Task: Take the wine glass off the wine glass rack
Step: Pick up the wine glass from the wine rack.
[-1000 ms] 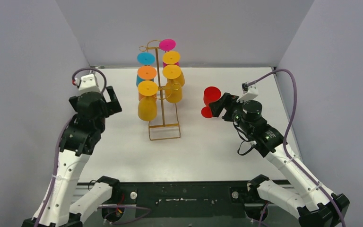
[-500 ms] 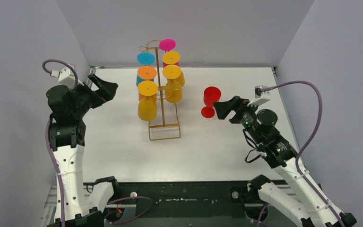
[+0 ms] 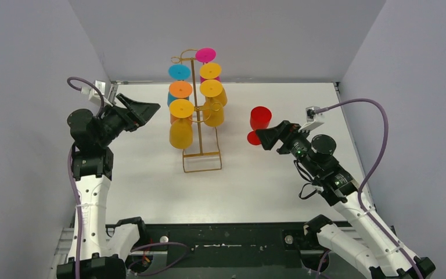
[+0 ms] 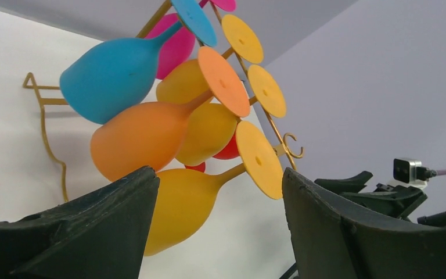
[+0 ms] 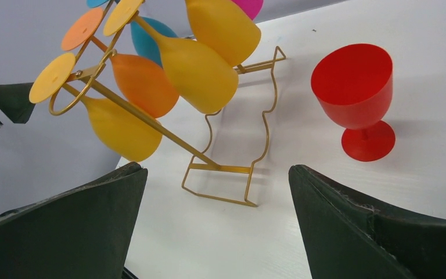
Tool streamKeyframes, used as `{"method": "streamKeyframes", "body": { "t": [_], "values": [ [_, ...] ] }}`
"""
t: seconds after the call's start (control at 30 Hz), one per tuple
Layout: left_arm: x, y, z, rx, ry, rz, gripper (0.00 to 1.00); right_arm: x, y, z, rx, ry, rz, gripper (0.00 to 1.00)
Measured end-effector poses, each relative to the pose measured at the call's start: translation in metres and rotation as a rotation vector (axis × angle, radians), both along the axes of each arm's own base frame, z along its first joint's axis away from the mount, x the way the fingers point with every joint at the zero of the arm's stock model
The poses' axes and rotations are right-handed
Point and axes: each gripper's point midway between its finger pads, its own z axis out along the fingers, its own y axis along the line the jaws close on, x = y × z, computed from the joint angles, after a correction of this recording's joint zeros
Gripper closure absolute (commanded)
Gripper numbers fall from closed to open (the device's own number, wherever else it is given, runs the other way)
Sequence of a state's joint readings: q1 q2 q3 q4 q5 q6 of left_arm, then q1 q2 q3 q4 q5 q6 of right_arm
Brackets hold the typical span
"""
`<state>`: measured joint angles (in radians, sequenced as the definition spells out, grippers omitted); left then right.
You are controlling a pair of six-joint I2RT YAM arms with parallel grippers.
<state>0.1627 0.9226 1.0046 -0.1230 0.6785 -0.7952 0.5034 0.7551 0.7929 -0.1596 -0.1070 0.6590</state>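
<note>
Left end effector nearer (six glasses)

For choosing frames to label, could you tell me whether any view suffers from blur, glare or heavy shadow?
Top view: even light, sharp, only faint shadows on the table. Left wrist view: the orange glass is crisp, the near fingers dark. Right wrist view: the red glass is sharp, with soft shadows beside it and the rack.

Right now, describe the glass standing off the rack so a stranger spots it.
Find the gold wire rack mid-table. To its right the red wine glass stands upright on the white table. It alone is red; the other glasses hang upside down.
</note>
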Motion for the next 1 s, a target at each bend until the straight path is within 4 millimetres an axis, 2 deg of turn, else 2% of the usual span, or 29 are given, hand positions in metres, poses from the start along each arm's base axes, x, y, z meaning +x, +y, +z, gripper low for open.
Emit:
{"method": "streamKeyframes", "body": {
  "t": [0.13, 0.33, 0.57, 0.73, 1.0],
  "values": [
    [-0.002, -0.020, 0.001, -0.011, -0.001, -0.071, 0.30, 0.001, 0.006, -0.003, 0.005, 0.015, 0.025, 0.01],
    [-0.004, -0.065, -0.014, 0.048, 0.037, -0.175, 0.36, 0.004, 0.008, -0.011, -0.006, 0.038, 0.027, 0.02],
    [0.007, -0.057, -0.021, 0.087, 0.051, -0.086, 0.39, 0.001, 0.006, -0.014, -0.015, 0.054, 0.022, 0.02],
    [0.011, -0.053, -0.021, 0.080, 0.057, -0.050, 0.48, -0.002, 0.000, -0.009, -0.009, 0.038, 0.003, 0.02],
    [0.014, -0.054, -0.022, 0.031, 0.056, -0.045, 0.48, -0.002, -0.004, -0.004, 0.011, 0.035, -0.023, 0.03]
  ]
}}
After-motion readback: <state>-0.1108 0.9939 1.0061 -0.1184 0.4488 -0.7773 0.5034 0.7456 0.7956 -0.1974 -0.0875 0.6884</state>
